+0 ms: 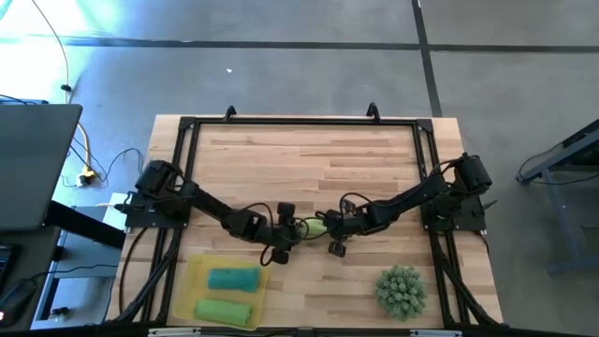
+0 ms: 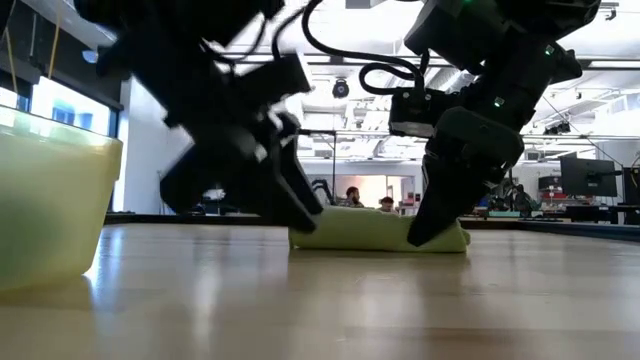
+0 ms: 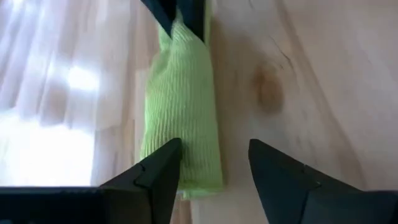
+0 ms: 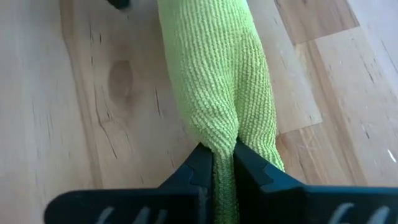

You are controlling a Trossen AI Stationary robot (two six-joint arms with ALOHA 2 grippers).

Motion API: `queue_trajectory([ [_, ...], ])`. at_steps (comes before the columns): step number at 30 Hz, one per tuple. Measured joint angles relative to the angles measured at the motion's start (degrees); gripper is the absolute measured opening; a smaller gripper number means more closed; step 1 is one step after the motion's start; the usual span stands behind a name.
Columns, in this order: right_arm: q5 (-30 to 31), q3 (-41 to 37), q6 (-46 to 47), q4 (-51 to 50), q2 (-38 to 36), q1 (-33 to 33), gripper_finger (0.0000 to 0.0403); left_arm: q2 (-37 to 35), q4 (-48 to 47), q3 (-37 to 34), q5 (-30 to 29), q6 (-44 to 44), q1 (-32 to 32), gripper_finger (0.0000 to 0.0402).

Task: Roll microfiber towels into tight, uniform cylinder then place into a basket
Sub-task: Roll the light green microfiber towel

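- Pale wooden plank tabletop [image 1: 309, 159].
- Translucent yellow tray basket [image 1: 191, 284], near-left corner: a teal roll [image 1: 233, 278] and a green roll [image 1: 223, 310] are in.
- Left gripper [image 3: 214, 171] released.
- Lime-green rolled microfiber towel [image 1: 312, 226], mid-table, not yet binned.
- Right gripper [image 4: 222, 163] pinches its end.

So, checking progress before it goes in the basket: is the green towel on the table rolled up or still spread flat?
Rolled: the green towel lies as a narrow cylinder, one end pinched in the right gripper.

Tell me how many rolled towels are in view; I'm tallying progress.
3. A teal towel and a green towel lie in the basket; a third, green roll lies mid-table, pinched by the right tool. None seem hidden.
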Motion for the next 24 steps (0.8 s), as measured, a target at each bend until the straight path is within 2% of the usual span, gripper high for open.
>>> queue_trajectory([
  [8, 0.0, -0.1, 0.0, 0.7, 0.0, 0.0, 0.0016, 2.1, 1.4, 0.0, -1.6, 2.3, 2.5, 0.0184],
  [12, -0.3, -0.1, -0.1, 0.9, 0.1, 0.0, 0.0016, 3.2, 4.0, 0.0, 2.1, 2.9, 4.3, 0.0184],
  [15, -0.4, -0.1, -0.3, 0.9, 0.1, 0.0, 0.0016, 4.4, 5.9, 0.2, 5.3, 0.0, 5.8, 0.0179],
  [20, -0.4, -0.1, -0.8, 0.8, 0.0, 0.0, 0.0025, 5.3, 5.2, 0.4, 7.7, -9.3, 7.9, 0.0137],
  [24, -1.1, -0.2, -4.3, 0.0, -2.0, 0.0, 0.0061, 5.3, 3.2, 0.5, 11.8, -14.5, 9.7, 0.0085],
])
